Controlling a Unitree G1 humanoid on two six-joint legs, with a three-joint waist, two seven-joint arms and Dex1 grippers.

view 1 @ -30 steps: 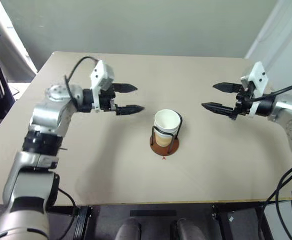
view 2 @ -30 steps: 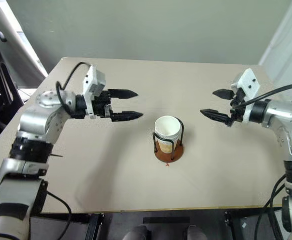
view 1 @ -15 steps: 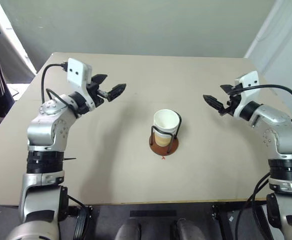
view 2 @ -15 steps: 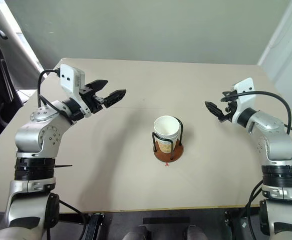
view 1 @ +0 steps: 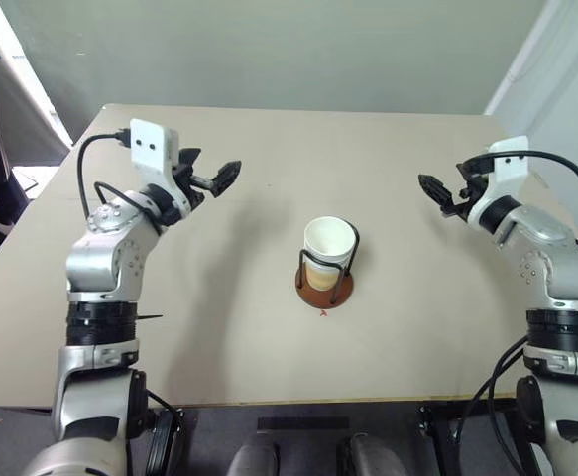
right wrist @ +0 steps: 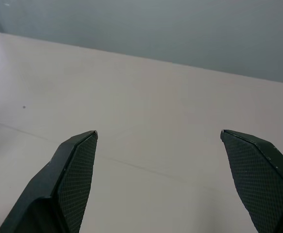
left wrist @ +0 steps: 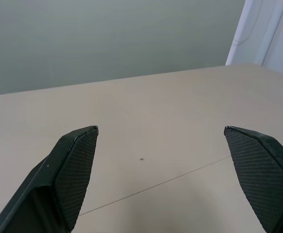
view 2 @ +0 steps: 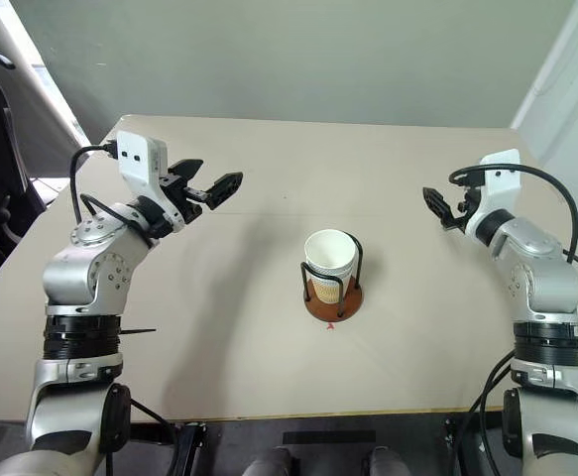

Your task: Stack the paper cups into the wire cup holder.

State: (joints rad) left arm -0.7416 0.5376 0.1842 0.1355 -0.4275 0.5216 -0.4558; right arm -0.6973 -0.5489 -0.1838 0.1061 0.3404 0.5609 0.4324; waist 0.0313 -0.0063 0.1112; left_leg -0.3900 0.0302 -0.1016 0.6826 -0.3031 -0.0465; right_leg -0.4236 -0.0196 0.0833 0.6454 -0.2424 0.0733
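Above table [view 1: 269, 337], both tools wide open, empty.

plain beige bench [view 1: 219, 327] in front of me, wire cup holder [view 1: 326, 278] sitting about mid-bench, paper cups [view 1: 329, 244] nested inside it, tiny red mark [view 1: 323, 312] just beside the base

Left wrist view. The left gripper [left wrist: 160, 141] is holding its two black fingers wide apart, with nothing lying between them. One finger [left wrist: 71, 177] is rising from 7 o'clock and the other from 5 o'clock, both showing a cross-hatched inner face tapering to a blunt tip. The beige table [left wrist: 170, 111] is filling the space beyond them, and a thin seam line [left wrist: 156, 184] is running across it between the fingers, toward 2 o'clock. A small dark speck [left wrist: 141, 158] is sitting just above this line. A grey-green wall [left wrist: 107, 39] is rising behind the table's far edge, and a white panel [left wrist: 270, 34] is standing at 2 o'clock.
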